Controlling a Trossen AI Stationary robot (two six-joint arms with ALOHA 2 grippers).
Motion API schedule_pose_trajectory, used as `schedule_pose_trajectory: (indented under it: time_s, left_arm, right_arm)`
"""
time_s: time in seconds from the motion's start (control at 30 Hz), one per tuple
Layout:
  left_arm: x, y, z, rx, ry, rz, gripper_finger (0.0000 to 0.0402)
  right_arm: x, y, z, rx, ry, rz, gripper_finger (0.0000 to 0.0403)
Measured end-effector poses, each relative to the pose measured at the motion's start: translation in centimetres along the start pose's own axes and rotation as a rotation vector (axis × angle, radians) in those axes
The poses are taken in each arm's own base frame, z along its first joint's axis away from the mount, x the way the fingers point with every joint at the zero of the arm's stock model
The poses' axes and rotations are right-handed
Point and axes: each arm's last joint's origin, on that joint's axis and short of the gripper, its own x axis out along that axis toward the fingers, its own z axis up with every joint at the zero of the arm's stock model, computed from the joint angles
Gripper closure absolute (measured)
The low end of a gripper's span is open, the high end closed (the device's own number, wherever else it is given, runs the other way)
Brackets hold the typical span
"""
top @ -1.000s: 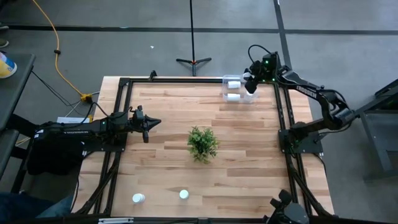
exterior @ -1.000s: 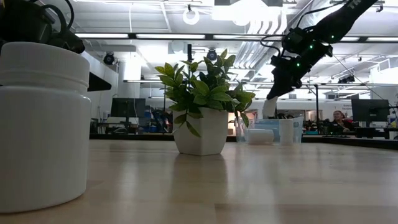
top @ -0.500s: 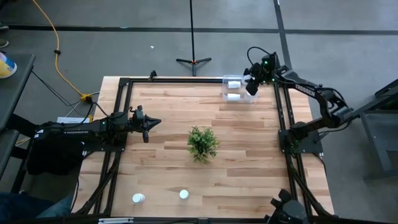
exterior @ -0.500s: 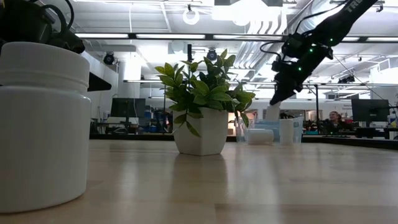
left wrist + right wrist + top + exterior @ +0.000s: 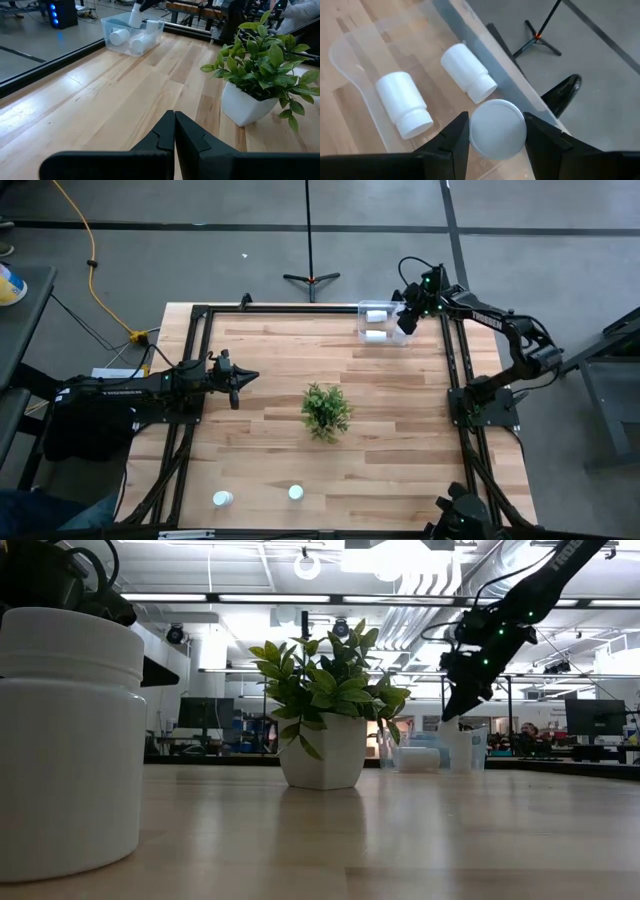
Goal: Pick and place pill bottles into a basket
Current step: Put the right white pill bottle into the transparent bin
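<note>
My right gripper (image 5: pixel 405 318) is at the table's far right, over the clear basket (image 5: pixel 384 326), shut on a white pill bottle (image 5: pixel 497 129). Two pill bottles (image 5: pixel 404 103) (image 5: pixel 468 72) lie on their sides in the basket. Two more pill bottles (image 5: pixel 222 499) (image 5: pixel 295 493) stand on the table near its near edge; one looms large in the low view (image 5: pixel 70 740). My left gripper (image 5: pixel 240 377) is shut and empty above the table's left side, left of the green plant (image 5: pixel 326 410). My right gripper pinches the pill bottle's round side (image 5: pixel 470 131) between its two fingers, whose tips stand on either side of it. The fingers slant down from above. The bottle hangs tilted below them (image 5: pixel 136 14), its lower end inside the basket; whether it touches the floor is hidden.
The potted plant (image 5: pixel 325 720) stands in the middle of the table. A black frame (image 5: pixel 200 315) runs along the table's edges. A stand (image 5: pixel 310 278) is on the floor beyond the far edge. Bare wood lies between the plant and the basket.
My right gripper has gone down toward the basket and a little toward the table's right edge, still shut on the pill bottle. The bottle's lower end has sunk from above the basket's rim to behind its wall.
</note>
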Motion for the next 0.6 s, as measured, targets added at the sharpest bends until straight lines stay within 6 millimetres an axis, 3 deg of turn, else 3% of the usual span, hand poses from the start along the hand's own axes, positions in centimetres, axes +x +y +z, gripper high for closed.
schedule_pose_trajectory:
  time_s: [0.2,0.6]
  left_arm:
    - [0.00,0.00,0.01,0.000,-0.001,0.001,0.0355]
    - [0.00,0.03,0.03,-0.001,-0.005,0.011,0.0355]
  right_arm:
    - [1.17,-0.25,-0.30,0.005,0.018,0.001,0.0251]
    - [1.21,-0.28,-0.42,-0.015,0.036,-0.013,0.0249]
